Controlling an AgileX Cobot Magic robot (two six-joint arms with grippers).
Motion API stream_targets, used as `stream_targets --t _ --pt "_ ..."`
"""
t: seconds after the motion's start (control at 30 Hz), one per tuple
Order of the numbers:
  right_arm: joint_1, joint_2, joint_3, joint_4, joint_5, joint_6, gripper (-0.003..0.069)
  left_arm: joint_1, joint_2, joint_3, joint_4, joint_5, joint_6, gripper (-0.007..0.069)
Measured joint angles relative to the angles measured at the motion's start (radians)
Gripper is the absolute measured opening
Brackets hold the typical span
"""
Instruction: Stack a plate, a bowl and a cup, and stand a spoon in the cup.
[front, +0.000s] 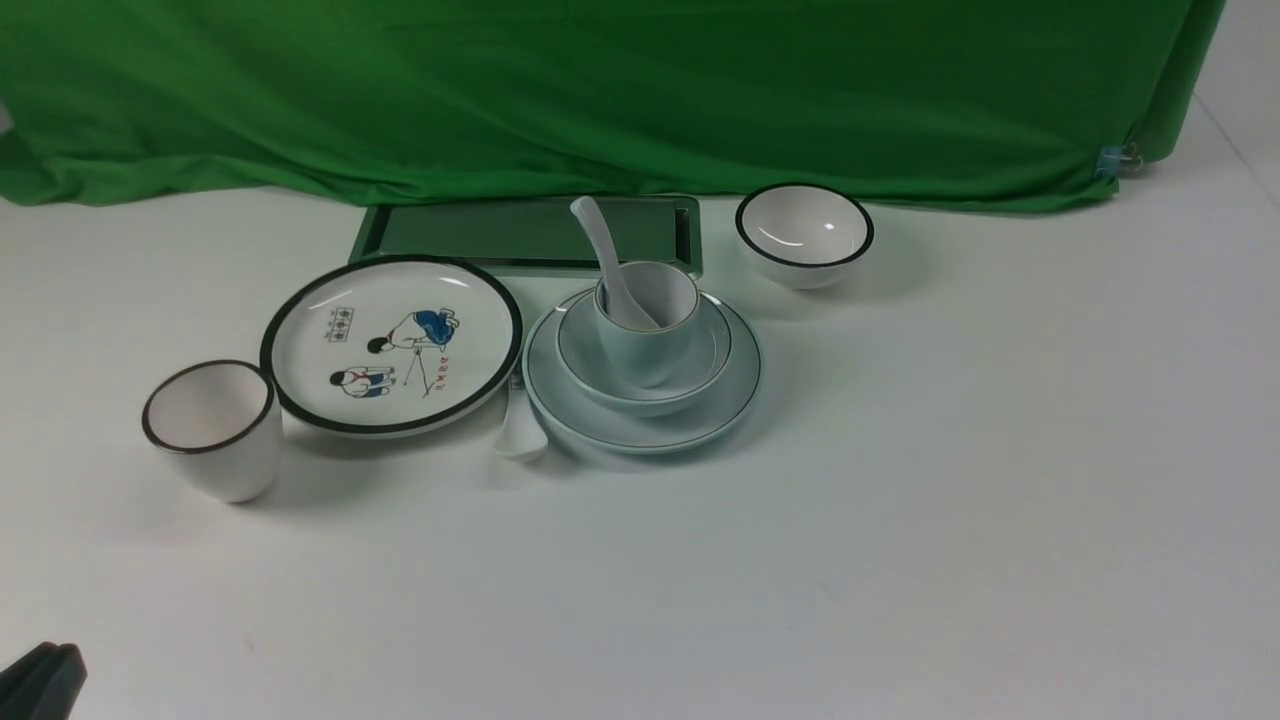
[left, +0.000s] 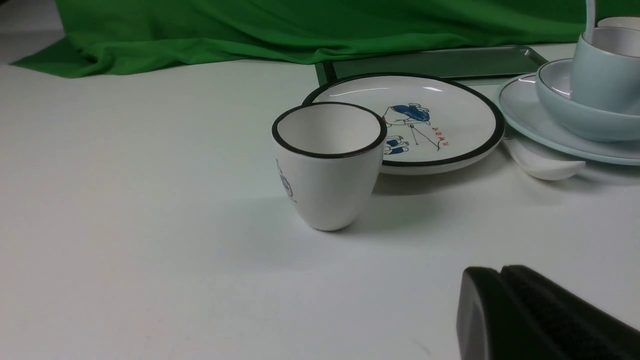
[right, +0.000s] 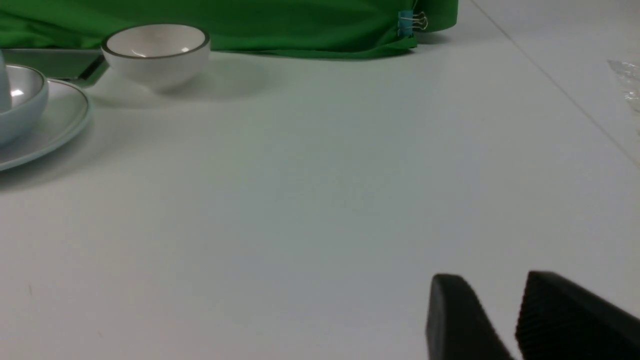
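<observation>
Stack built, spoon (front: 610, 265) leaning steeply in cup (front: 645, 320); left claw (left: 500, 300) together, right claw (right: 495, 310) apart, empty; any knock could tip the spoon out.

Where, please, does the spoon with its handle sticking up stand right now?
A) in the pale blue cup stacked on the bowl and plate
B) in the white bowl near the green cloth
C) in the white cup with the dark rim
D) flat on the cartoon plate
A: the spoon leans in the pale blue cup, which sits in the bowl on the plate.
</observation>
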Motion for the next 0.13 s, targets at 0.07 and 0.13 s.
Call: stream_targets --t 0.07,0.13 --pt "0.000 0.000 0.000 0.000 0.000 0.000 0.0238 0.000 0.000 0.000 0.000 0.000 0.000 -0.0029" --pt "0.000 0.000 0.000 0.000 0.000 0.000 0.0238 0.000 0.000 0.000 0.000 0.000 0.000 -0.0029"
